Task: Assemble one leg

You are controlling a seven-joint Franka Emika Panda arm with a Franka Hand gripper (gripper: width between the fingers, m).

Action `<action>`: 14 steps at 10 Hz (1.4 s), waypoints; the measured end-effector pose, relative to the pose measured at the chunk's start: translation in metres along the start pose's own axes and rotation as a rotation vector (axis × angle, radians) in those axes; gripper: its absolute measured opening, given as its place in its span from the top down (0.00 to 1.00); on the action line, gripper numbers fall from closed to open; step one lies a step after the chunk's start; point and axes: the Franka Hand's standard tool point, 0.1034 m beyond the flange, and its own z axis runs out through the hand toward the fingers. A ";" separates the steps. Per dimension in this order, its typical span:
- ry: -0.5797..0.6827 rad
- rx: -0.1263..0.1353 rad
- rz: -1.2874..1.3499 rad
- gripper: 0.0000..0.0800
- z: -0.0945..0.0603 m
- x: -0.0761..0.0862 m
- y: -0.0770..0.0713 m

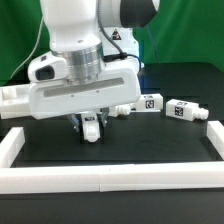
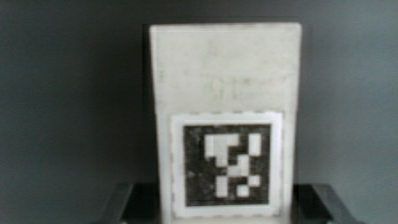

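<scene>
Long white plastic border rail (image 1: pixel 110 178) runs along the front edge of the black table (image 1: pixel 160 140), with shorter rails of the same kind turning back at the two front corners, one on the exterior view's left (image 1: pixel 12 145) and one on its right (image 1: pixel 214 138). Behind it, roughly midway between the front and rear edges and a little toward the exterior view's left, the white two-finger gripper (image 1: pixel 92 128) is clamped on the leg (image 2: pixel 222 110), a small white plastic stubby post with a black-and-white square marker tag. In the wrist view the dark fingers (image 2: pixel 128 205) sit against both sides of its tagged end. Its long axis runs crosswise to the line between them, tag face toward the wrist camera, plain end pointing away from the fingers. Most of it shows below the hand in the exterior view, but its tilt there is unclear. Two more tagged white posts (image 1: pixel 150 102) (image 1: pixel 183 110) lie on their sides near the rear right corner, close together.
</scene>
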 end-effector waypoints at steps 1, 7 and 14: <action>0.003 -0.002 -0.002 0.64 0.000 0.001 0.000; 0.001 -0.001 -0.002 0.22 0.001 0.000 0.000; -0.004 -0.012 -0.113 0.19 -0.064 -0.077 0.059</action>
